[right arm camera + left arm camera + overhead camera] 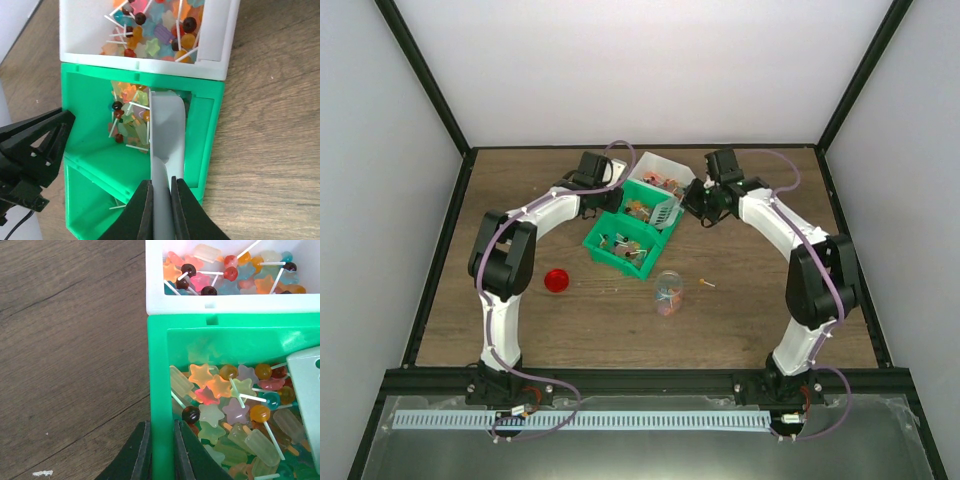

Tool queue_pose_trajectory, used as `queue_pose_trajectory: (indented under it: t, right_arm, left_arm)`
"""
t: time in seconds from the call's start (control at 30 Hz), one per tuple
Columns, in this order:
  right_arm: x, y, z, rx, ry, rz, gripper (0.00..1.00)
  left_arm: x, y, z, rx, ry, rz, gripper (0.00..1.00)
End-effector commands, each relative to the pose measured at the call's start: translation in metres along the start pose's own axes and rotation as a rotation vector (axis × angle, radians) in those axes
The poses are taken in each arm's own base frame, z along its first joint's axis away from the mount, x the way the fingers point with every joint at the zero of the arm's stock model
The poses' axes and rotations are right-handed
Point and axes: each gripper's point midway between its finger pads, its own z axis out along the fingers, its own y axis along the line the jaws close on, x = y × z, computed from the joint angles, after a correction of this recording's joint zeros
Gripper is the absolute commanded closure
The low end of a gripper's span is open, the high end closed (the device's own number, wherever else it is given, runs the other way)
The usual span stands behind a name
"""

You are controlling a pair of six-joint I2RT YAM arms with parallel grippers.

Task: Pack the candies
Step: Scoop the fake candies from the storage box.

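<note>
We're about to scoop. Left gripper clamped on green bin wall. Right gripper pinching scoop handle, head above candies in that bin. Next: dig in, lift level, carry to jar, tip without spilling.

A brown wood-grain worktop is enclosed on three sides by plain white wall panels, which are held in a thin black metal frame. Along the near edge a grey metal ledge carrying a white slotted strip is seen. Even, soft light is cast throughout.
</note>
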Motion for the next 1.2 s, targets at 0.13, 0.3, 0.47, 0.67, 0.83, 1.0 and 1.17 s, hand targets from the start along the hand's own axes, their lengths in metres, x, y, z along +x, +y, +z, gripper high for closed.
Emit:
queue_pose_trajectory:
  t: [0.13,0.3,0.47,0.67,0.83,1.0,1.17]
  right_arm:
    - [-0.029,-0.006,-0.003,0.110,-0.084,0.039,0.99]
    - [-0.031,-0.002,-0.014,0.211,-0.113,0.033,0.99]
    - [-0.032,0.008,-0.017,0.271,-0.140,0.015,0.99]
    - [-0.030,0.000,0.008,0.368,-0.107,-0.011,0.99]
    - [-0.025,-0.007,0.030,0.410,-0.075,-0.017,0.99]
    - [-0.021,-0.008,0.054,0.373,-0.041,-0.030,0.99]
    - [-0.006,0.000,0.085,0.251,0.033,-0.058,0.99]
  left_arm:
    - [0.007,-0.006,0.010,0.036,0.023,0.009,0.96]
    - [0.006,-0.005,0.014,0.031,0.022,-0.004,0.96]
    - [0.005,-0.005,0.015,0.031,0.018,-0.017,0.96]
    - [0.003,-0.006,0.014,0.034,0.011,-0.019,0.96]
    - [0.005,-0.008,0.017,0.036,0.015,-0.015,0.96]
    - [0.008,-0.009,0.021,0.041,0.023,-0.012,0.96]
    - [0.010,-0.010,0.024,0.046,0.033,-0.008,0.96]
